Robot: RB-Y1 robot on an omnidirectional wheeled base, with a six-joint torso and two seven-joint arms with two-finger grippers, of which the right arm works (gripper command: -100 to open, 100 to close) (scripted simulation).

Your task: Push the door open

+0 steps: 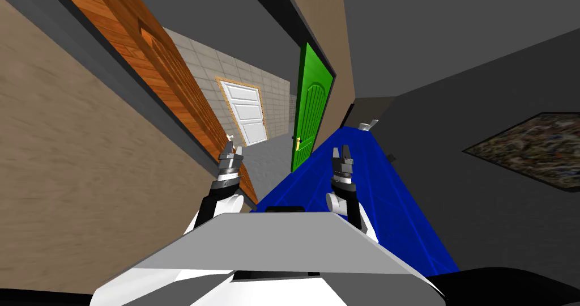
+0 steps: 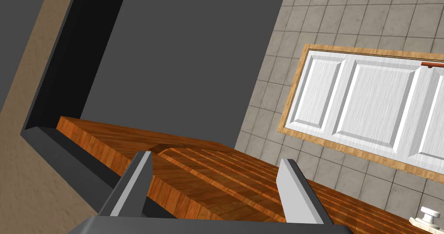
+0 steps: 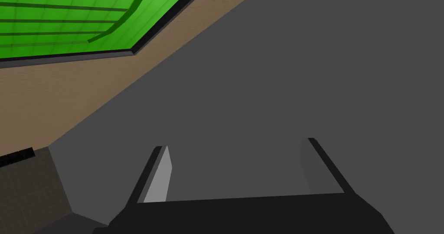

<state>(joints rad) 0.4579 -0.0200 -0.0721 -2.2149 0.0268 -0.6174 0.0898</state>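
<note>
Just ahead of the left tool (image 1: 229,146), the wooden door (image 2: 225,175) runs alongside its spread fingers, set in a dark frame (image 2: 47,131). The left arm reaches forward beside the wall. The door is orange-brown and planked, with a silver knob (image 2: 427,216). The right tool (image 1: 341,151) is also spread.

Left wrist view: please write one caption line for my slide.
Open left pincer at the brown wooden door, a white panelled door in the tiled wall beyond.
</note>
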